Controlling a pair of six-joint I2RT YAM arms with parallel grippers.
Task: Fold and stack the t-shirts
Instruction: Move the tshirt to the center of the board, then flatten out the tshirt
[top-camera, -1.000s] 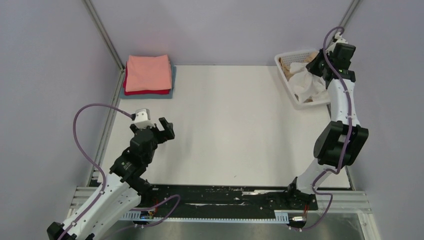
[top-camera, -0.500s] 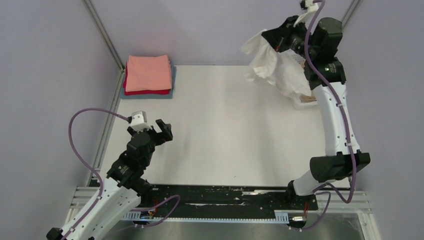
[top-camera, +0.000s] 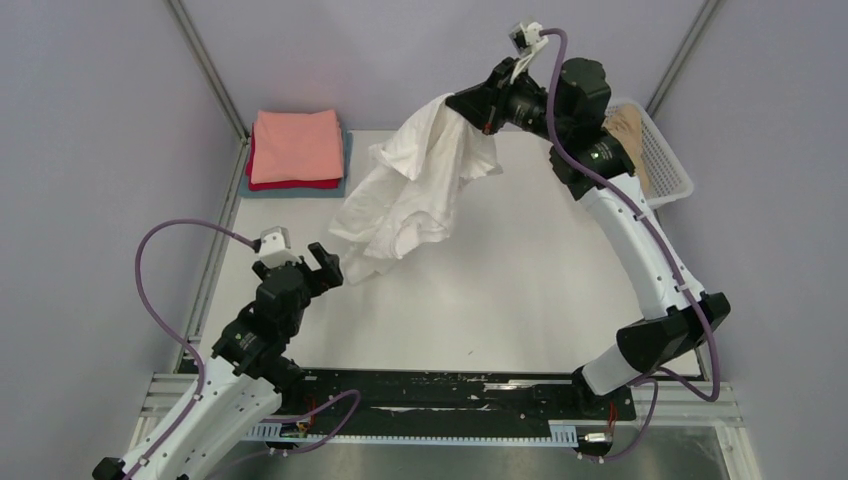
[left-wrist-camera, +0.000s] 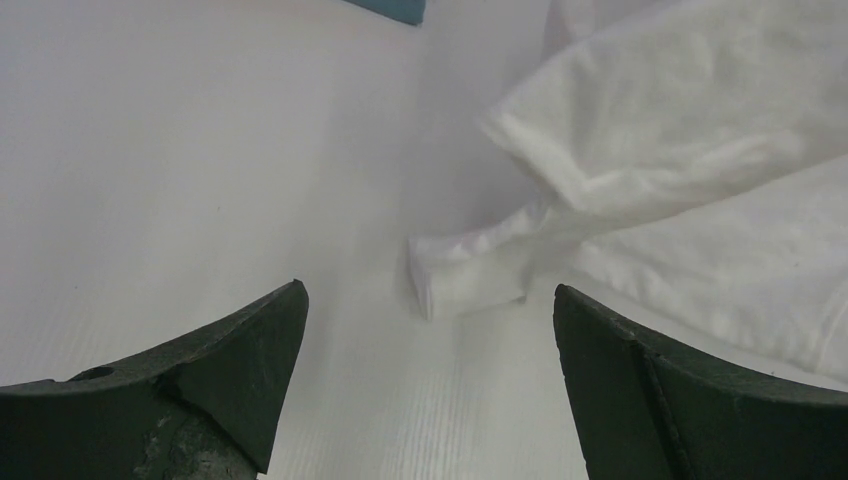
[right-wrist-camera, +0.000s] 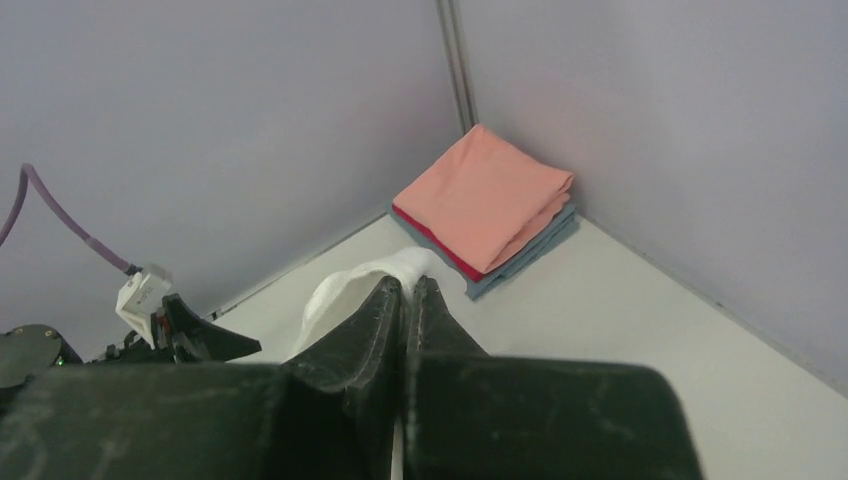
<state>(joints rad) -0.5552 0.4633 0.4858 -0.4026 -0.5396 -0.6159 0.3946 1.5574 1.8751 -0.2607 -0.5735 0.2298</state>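
My right gripper (top-camera: 458, 103) is shut on the white t-shirt (top-camera: 412, 187) and holds it up over the table's far middle; the shirt hangs down and left, its lower end near the table. In the right wrist view the shut gripper (right-wrist-camera: 410, 287) pinches white cloth (right-wrist-camera: 345, 290). My left gripper (top-camera: 330, 262) is open and empty, just left of the shirt's lower edge; in its wrist view the gripper (left-wrist-camera: 430, 300) faces a sleeve (left-wrist-camera: 470, 275) lying on the table. A folded stack, salmon-pink shirt (top-camera: 295, 145) over red (top-camera: 290, 184) and grey-blue (top-camera: 295, 192), lies at the far left corner. A tan shirt (top-camera: 625, 132) sits in the basket.
The white mesh basket (top-camera: 665, 160) stands at the far right, partly behind my right arm. Metal frame posts (top-camera: 205, 65) rise at the far corners. The folded stack also shows in the right wrist view (right-wrist-camera: 485, 195).
My right gripper lifted the white t-shirt out of the basket and swung it left over the table. My left gripper shifted slightly and stayed open.
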